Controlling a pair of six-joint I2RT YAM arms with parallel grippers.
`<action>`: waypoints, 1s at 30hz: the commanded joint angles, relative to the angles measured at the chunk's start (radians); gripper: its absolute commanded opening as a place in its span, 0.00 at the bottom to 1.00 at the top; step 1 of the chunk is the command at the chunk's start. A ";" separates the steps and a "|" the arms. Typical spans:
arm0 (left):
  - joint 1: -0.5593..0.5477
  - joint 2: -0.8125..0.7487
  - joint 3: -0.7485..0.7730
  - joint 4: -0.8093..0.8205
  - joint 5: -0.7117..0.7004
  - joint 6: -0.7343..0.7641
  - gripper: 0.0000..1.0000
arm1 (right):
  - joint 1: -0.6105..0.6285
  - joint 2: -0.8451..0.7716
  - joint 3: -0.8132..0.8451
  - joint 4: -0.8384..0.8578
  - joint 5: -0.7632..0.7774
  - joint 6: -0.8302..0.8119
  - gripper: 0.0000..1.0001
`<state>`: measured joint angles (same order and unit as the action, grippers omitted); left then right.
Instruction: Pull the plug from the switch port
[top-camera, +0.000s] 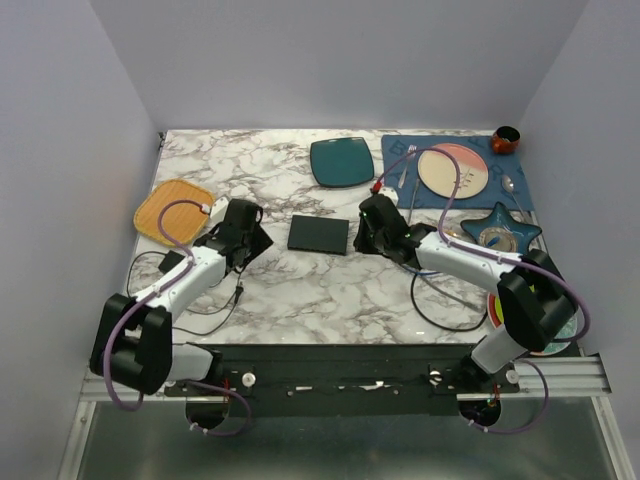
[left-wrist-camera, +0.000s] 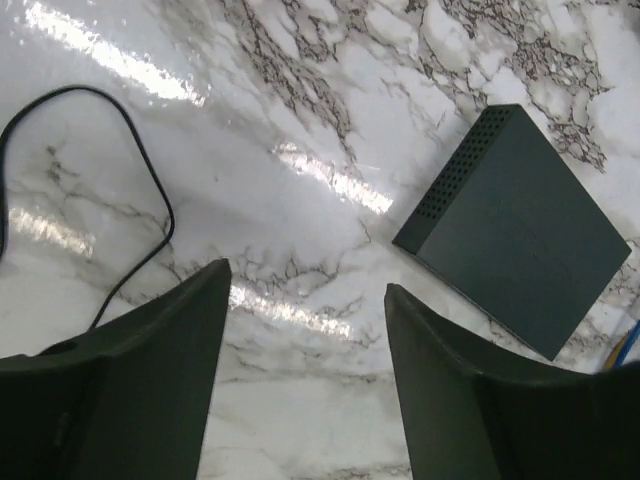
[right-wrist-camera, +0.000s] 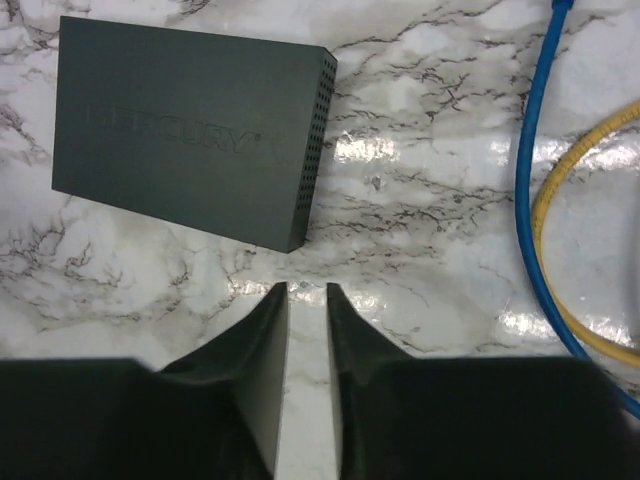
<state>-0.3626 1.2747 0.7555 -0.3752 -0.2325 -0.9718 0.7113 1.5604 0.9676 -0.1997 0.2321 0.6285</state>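
Matte black and flat, the switch (top-camera: 318, 234) lies near the middle of the marble surface (top-camera: 300, 290) in the view from above, between the two arms. The left tool (top-camera: 240, 228) is near its left short end and the right tool (top-camera: 375, 226) near its right one; neither touches it. Its long axis runs left to right, almost along the near edge of the surface, only a little turned. No cable is seen going into it from here. From the left wrist, the left tool (left-wrist-camera: 307, 280) is wide and holds nothing. The switch (left-wrist-camera: 520, 230) sits up and to the right of it, with one short end full of small holes turned to this camera. From the right wrist, the right tool (right-wrist-camera: 307, 290) is narrow, with only a slim gap and nothing inside. The switch (right-wrist-camera: 185, 135) shows its other holed end, and a blue cable (right-wrist-camera: 533, 100) and a yellow cable (right-wrist-camera: 600, 135) lie well apart from it. I cannot see the sockets or any plug, so I judge the pull is probably done, though the hidden long edge leaves some doubt.
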 joint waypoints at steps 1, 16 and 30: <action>0.048 0.113 0.060 0.169 0.108 0.030 0.56 | -0.044 0.081 0.088 -0.013 -0.013 0.079 0.20; 0.079 0.423 0.085 0.340 0.209 -0.073 0.03 | -0.108 0.337 0.227 -0.067 -0.135 0.086 0.06; -0.015 0.414 -0.005 0.535 0.294 -0.085 0.00 | -0.107 0.334 0.201 -0.011 -0.215 0.115 0.04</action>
<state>-0.3241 1.6962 0.7948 0.1020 0.0139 -1.0492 0.6006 1.9034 1.1851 -0.2413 0.0448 0.7223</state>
